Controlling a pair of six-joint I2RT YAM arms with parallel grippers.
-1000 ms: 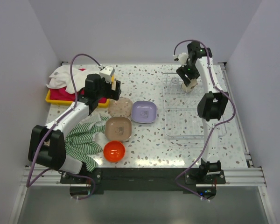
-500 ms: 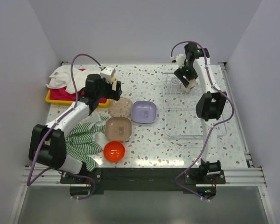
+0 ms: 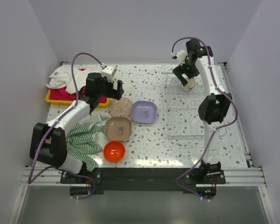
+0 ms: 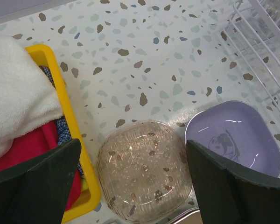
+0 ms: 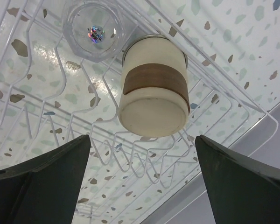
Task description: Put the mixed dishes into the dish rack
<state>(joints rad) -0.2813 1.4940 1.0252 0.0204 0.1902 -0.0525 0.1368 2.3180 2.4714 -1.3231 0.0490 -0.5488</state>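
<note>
Right claw [image 5: 141, 140] spread above cup [image 5: 153, 88] in rack [image 5: 51, 107], beside glass [image 5: 94, 29], left claw [image 4: 133, 144] spread over tan plate [image 4: 144, 172]

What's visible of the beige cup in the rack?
The beige cup is a short cream cylinder with a brown band round its middle, glossy, ceramic-looking. Its closed base faces the right wrist camera, so it lies tipped mouth-away on the wires at the far end of the dish rack. A small clear glass sits right beside it; contact cannot be told. The fingers of the right gripper are spread either side, not touching it.
</note>
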